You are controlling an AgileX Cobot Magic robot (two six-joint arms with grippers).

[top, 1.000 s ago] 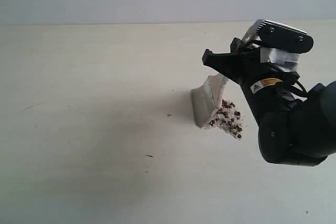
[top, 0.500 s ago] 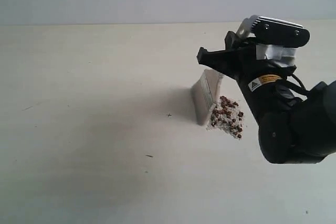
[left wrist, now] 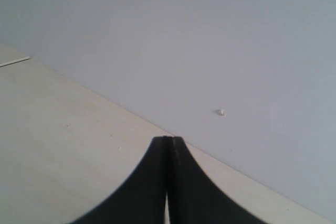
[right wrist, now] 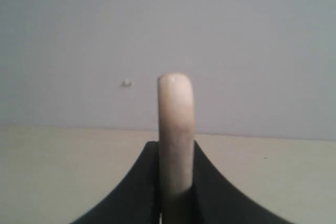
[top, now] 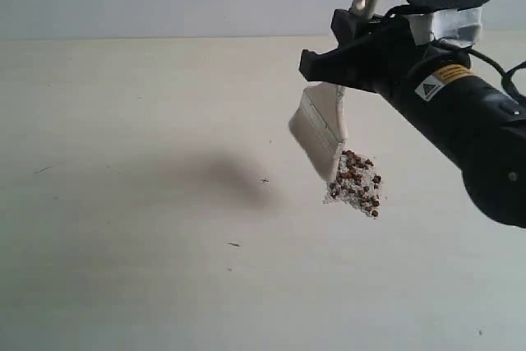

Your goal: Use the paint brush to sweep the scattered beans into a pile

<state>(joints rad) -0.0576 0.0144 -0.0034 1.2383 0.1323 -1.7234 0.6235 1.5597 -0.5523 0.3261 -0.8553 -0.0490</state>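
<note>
Now, your beans (top: 355,180) lie in one tight pile on the worktop (top: 123,203), right of centre. The whitish crumbs among them are too fine to pick apart. Your paint brush (top: 320,125) hangs tilted just beside the pile, bristles down; whether they touch it you cannot tell. Your right gripper (top: 341,51) hides the middle of the handle, its jaws clamped on it. Your left gripper (left wrist: 168,148) shows jaws pressed together, holding nothing.
</note>
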